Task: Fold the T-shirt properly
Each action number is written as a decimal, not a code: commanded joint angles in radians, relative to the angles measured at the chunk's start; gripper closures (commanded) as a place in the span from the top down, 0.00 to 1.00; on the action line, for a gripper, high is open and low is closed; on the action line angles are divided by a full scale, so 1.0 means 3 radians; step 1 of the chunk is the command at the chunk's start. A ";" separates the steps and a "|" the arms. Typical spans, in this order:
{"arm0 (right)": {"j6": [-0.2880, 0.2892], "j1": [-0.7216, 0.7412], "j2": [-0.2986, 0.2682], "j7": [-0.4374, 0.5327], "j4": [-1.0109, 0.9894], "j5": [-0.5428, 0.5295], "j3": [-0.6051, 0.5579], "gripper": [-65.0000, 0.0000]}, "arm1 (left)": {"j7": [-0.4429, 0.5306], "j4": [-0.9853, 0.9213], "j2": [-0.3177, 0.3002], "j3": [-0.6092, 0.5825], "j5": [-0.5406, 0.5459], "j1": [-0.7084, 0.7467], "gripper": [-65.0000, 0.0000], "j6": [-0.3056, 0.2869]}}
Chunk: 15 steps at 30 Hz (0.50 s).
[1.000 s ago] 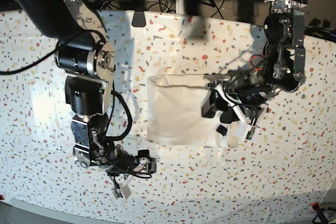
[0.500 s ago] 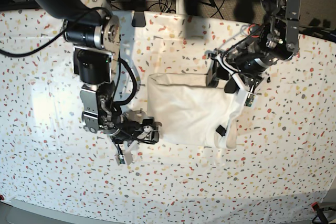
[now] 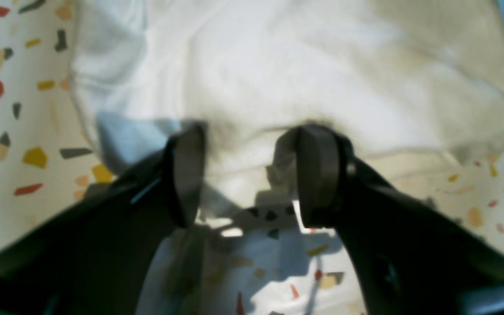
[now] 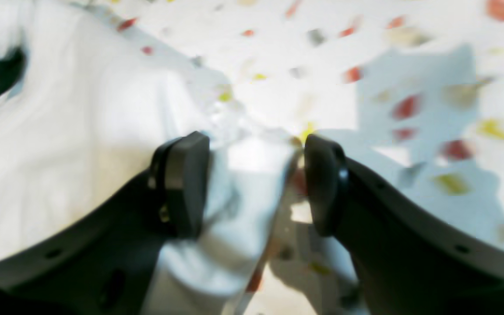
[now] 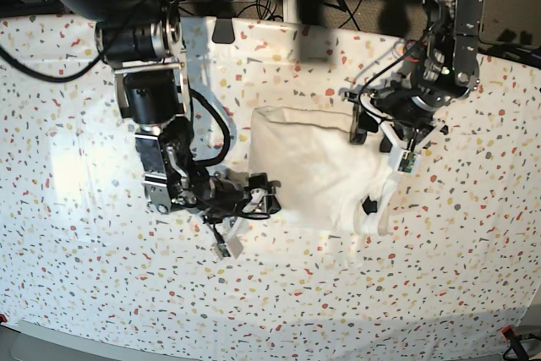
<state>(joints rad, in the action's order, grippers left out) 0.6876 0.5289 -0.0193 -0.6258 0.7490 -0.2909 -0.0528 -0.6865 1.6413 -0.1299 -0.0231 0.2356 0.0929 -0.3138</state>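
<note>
The right pincer (image 5: 254, 194), nearest the camera, has swept in across the speckled table (image 5: 76, 276) over the last second, from well clear of the cloth to its near corner. Its jaws stand apart with a fold of white fabric between them, not yet pinched. Beyond it lies the T-shirt (image 5: 317, 175), plain white side up, folded into a rough rectangle, with bunched folds at the edge under the left pincer. That cloth has slid slightly away from the right pincer. The left pincer (image 5: 379, 134), farther off, has come down over the shirt's far corner; its wrist view shows jaws spread over the hem, gripping nothing. Probably both are lining up for the next fold. Both arms reach down from above, wrists bent inward.
</note>
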 commanded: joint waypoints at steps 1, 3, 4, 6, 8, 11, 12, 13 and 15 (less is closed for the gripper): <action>0.0035 -0.0057 -0.0011 -0.0271 0.0074 0.0008 -0.0033 0.55 | 0.0074 -0.0027 -0.0004 0.0006 0.0048 -0.0089 0.49 -0.0003; 0.0035 -0.0201 -0.0042 -0.0336 0.0275 -0.0089 -0.0043 0.55 | 0.0075 -0.0221 -0.0004 0.0008 0.0046 -0.0161 0.49 -0.0003; 0.0035 -0.0277 -0.0062 -0.0375 0.0389 -0.0136 -0.0042 0.55 | 0.0083 -0.0324 -0.0005 0.0008 0.0047 -0.0207 0.49 -0.0004; 0.0035 -0.0431 -0.0103 -0.0486 0.0626 -0.0256 -0.0042 0.55 | 0.0108 -0.0521 -0.0003 0.0006 0.0008 -0.0301 0.49 -0.0003; 0.0035 -0.0581 -0.0141 -0.0596 0.0865 -0.0357 -0.0043 0.55 | 0.0113 -0.0654 -0.0004 0.0006 -0.0069 -0.0413 0.49 -0.0003; 0.0035 -0.0791 -0.0189 -0.0701 0.1191 -0.0478 -0.0043 0.55 | 0.0205 -0.0708 -0.0005 0.0006 -0.0238 -0.0590 0.49 -0.0009; 0.0035 -0.0855 -0.0196 -0.0735 0.1291 -0.0542 -0.0043 0.55 | 0.0226 -0.0708 -0.0004 0.0006 -0.0291 -0.0655 0.49 -0.0031; 0.0035 -0.0912 -0.0197 -0.0773 0.1382 -0.0593 -0.0043 0.55 | 0.0231 -0.0710 -0.0004 0.0006 -0.0318 -0.0720 0.49 -0.0062; 0.0035 -0.1017 -0.0195 -0.0886 0.1559 -0.0703 -0.0043 0.55 | 0.0231 -0.0711 -0.0003 0.0006 -0.0350 -0.0839 0.49 -0.0083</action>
<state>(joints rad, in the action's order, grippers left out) 0.6949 0.2138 -0.0776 -0.8616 1.2110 -0.5083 -0.0628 -0.6430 1.4109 -0.1276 -0.0231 0.1230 -0.1345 -0.3370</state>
